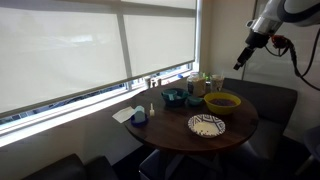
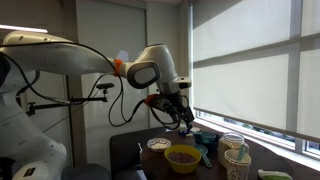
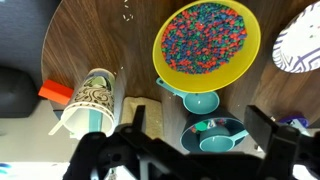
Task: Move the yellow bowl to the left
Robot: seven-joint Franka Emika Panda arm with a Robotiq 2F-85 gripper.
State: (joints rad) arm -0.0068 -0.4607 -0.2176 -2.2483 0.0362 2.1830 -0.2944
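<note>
Tool seen spread wide, nothing gripped; hung high above counter in both exterior views. Bowl set on counter, below tool and ahead of it, toward top of wrist view. Bowl round, so no long axis to be matched. Plate just beside bowl; teal dishes at near rim. Multicoloured filling shown by wrist view only; height gap shown by exterior views only.
</note>
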